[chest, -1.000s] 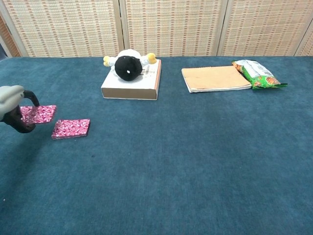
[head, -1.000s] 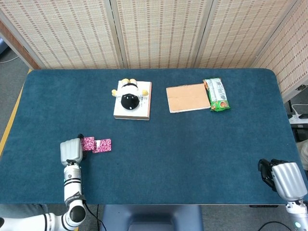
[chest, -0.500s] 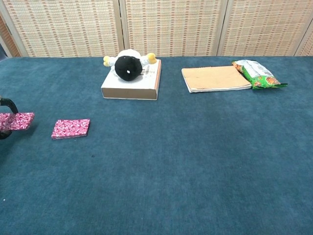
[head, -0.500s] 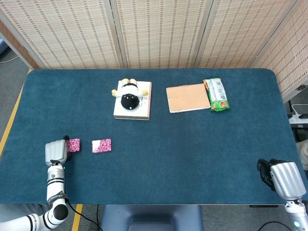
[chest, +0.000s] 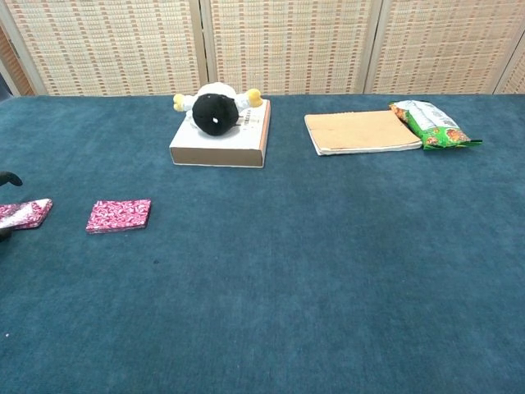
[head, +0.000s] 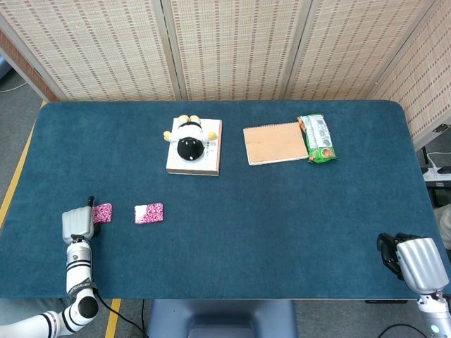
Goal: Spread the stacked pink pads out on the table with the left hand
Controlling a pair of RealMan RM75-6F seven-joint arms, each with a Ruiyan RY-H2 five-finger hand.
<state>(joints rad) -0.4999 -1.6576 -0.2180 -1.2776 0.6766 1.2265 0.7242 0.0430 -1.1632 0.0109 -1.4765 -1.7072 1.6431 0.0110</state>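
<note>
Left hand (head: 78, 225): seen at the near left edge of the bench in the head view, just beside one pink pad; in the chest view only a dark fingertip (chest: 10, 177) shows at the frame's left border. Whether the pad is pinched or merely touched cannot be told.
Pink pad by the hand (head: 102, 213): laid on the cloth at the far left, its left side hidden by the hand; in the chest view it is cut off by the frame edge and looks slightly tilted.
Second pink pad (head: 149, 213): laid flat on the bench, apart from the first, with bare cloth between them.
Right hand (head: 418, 261): held at the near right corner of the bench, nothing seen in it; dark fingers are curled at its left side, and they are all but closed.
Bench (head: 282, 225): covered in dark blue cloth.
Flat box (head: 194, 148): set at the far middle, with a black and white plush toy (head: 189, 138) lying on it.
Brown notebook (head: 275, 143): laid to the right of the box.
Green snack packet (head: 317, 139): placed touching the notebook's right edge.
</note>
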